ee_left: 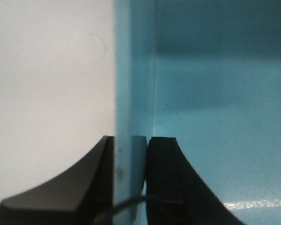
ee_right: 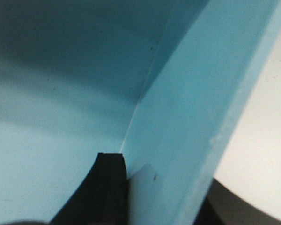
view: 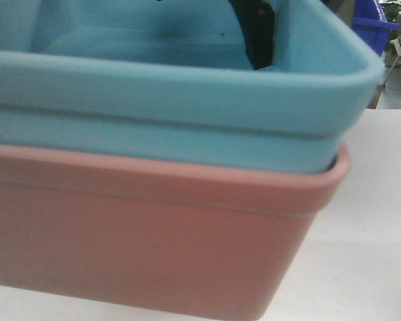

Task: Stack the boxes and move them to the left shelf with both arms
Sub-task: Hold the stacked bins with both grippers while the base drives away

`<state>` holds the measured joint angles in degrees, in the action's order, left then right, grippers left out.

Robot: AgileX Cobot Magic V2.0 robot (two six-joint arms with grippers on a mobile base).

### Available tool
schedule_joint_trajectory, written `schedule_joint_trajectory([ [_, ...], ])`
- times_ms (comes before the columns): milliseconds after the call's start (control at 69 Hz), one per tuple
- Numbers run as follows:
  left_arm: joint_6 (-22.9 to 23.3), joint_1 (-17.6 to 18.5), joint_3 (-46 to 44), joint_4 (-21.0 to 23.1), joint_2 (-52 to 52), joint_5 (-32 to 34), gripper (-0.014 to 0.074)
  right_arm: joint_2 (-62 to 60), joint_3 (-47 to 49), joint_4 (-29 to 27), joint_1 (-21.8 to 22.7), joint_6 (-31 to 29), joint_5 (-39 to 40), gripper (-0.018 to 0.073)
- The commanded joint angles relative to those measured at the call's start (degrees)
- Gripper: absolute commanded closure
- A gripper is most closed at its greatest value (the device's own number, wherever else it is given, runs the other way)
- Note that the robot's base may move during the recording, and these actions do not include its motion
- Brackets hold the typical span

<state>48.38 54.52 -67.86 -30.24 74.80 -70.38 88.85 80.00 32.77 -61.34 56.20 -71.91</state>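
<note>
We see left tool [ee_left: 130,140] and right tool [ee_right: 168,180] clamping walls of the sky-blue tub [view: 187,93], ten and one o'clock, likely balancing it nested in the salmon-pink tub [view: 140,241].

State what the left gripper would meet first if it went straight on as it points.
Probably the blue box: the left gripper straddles its wall, so its inner finger heads for the floor. Depth unclear.

Sky-blue tub [view: 187,100] nested inside salmon-pink tub [view: 140,247] (rolled rims stacked), upright, seemingly level
</note>
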Motion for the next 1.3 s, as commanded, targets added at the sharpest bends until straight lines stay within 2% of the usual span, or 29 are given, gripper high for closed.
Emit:
schedule_joint_trajectory([
  [0,1.0,2.6,-2.6,4.2,-0.7,16.8,0.0608,-1.7,3.0,0.0,-1.4,2.4,11.2,0.0503],
  [1290,1.0,2.6,-2.6,4.3,-0.7,16.8,0.0608,-1.7,3.0,0.0,-1.4,2.4,11.0,0.0503],
])
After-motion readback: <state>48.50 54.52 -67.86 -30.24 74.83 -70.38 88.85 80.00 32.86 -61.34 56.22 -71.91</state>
